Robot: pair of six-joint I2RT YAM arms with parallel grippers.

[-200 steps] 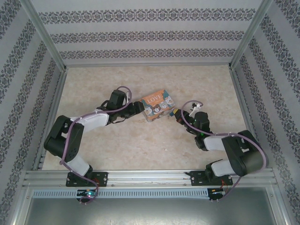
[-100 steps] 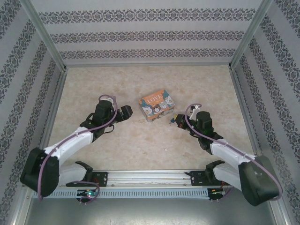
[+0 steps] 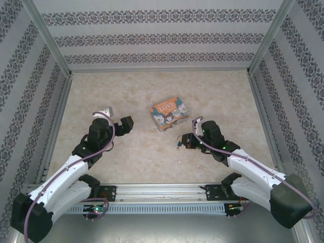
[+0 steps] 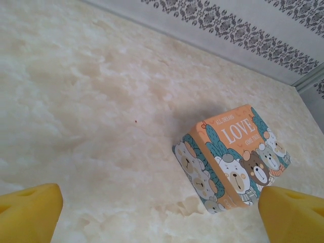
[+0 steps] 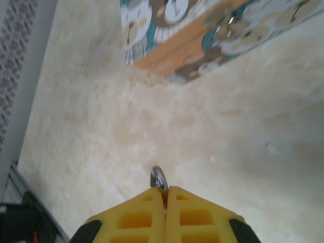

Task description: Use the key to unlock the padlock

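A silvery shackle loop pokes out from between the yellow fingertips of my right gripper, which is shut on the padlock; its blue body shows at the fingertips from above. From above, that gripper hovers low over the table, just near and right of the tin. My left gripper stands open to the left of the tin, its yellow fingertips wide apart with nothing between them. The key is out of view.
The orange-and-teal "LOVE" cartoon tin lies mid-table between both grippers, its side facing the left wrist and a corner facing the right wrist. Patterned walls enclose the beige marbled table.
Both arms have drawn back toward the near edge. The left gripper left the tin's side and moved left. The right gripper moved nearer and leftward, still shut on the padlock.
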